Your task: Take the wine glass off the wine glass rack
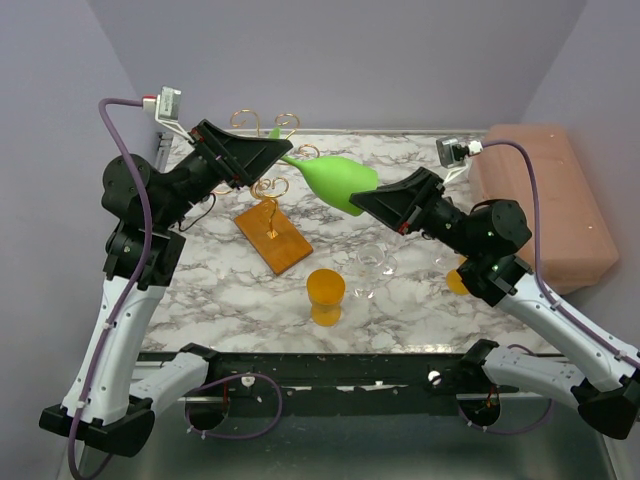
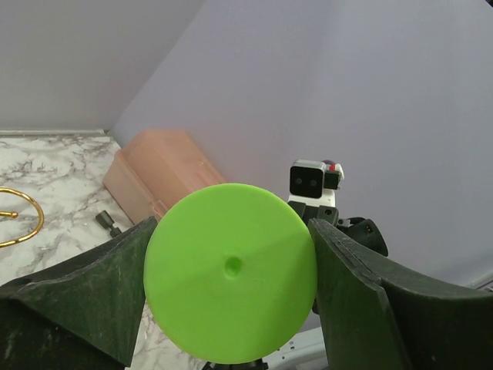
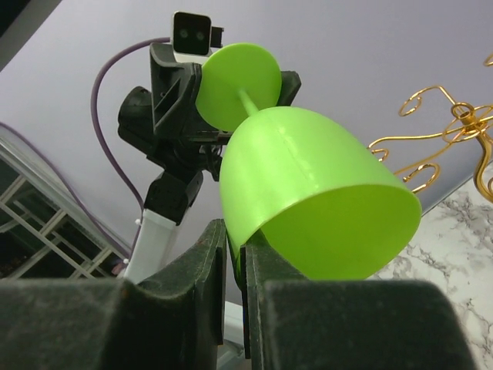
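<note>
A white marble-patterned table [image 1: 230, 290] with grey veins stands in a corner of plain lavender walls.

Above it, two black robot arms face each other with a bright green wine glass [image 1: 340, 182] lying sideways in the air between them, clear of the tabletop.

The right gripper [image 1: 358, 200] has its fingers [image 3: 192, 270] drawn almost together, pinching the wall of the bowl at its rim. The stem points away from this gripper toward the other arm.

The left gripper [image 1: 280, 150] stands at the glass's round foot. Its fingers [image 2: 85, 297] are spread wide, one at each edge of the disc. They press on it.

The wine glass rack [image 1: 285, 250] stands on the table below and just beside the left gripper, its orange-brown wooden base set at an angle. Its gold scroll arms curl around that gripper's tip, apart from the glass.

An orange cup [image 1: 325, 288] stands on the marble below the glass, between the two arms and nearer their bases. A large pink block [image 1: 545, 200] sits at the table's edge beyond the right arm.
</note>
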`<state>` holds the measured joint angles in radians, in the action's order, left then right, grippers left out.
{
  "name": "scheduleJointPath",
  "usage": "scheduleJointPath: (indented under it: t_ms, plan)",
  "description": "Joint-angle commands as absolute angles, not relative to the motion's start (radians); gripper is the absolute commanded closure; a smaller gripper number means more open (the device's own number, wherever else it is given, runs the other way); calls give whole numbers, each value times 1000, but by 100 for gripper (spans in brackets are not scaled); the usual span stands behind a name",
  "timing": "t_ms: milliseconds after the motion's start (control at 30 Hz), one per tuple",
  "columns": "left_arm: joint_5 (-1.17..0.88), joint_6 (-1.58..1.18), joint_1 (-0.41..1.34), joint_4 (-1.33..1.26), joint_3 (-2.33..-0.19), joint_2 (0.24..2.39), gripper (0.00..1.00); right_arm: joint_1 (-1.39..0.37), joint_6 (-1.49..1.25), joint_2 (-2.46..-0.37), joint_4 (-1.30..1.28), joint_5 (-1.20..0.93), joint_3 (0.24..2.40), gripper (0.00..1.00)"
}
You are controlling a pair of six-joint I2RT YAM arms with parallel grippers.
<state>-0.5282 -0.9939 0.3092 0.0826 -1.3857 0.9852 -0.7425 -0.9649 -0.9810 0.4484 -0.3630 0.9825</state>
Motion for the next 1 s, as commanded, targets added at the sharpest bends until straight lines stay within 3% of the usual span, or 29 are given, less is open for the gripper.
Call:
scheduleJointPath:
  t_ms: [0, 200, 367, 533, 967]
  plan:
    - [-531, -966, 305, 83, -1360, 979, 27, -745, -959, -977, 494, -387, 983, 93]
    - [-523, -964, 304, 88, -1354, 974, 25, -745, -961, -973, 494, -385, 984, 99]
    - [-520, -939, 301, 118, -1360, 977, 9, -745, -949, -969, 470, -384, 999, 99]
    - [-522, -900, 299, 163, -1389, 986, 4, -745, -918, -958, 392, -362, 1029, 99]
    - [-492, -744, 277, 318, -1474, 1012, 2, -744, -805, -929, 62, -273, 1171, 99]
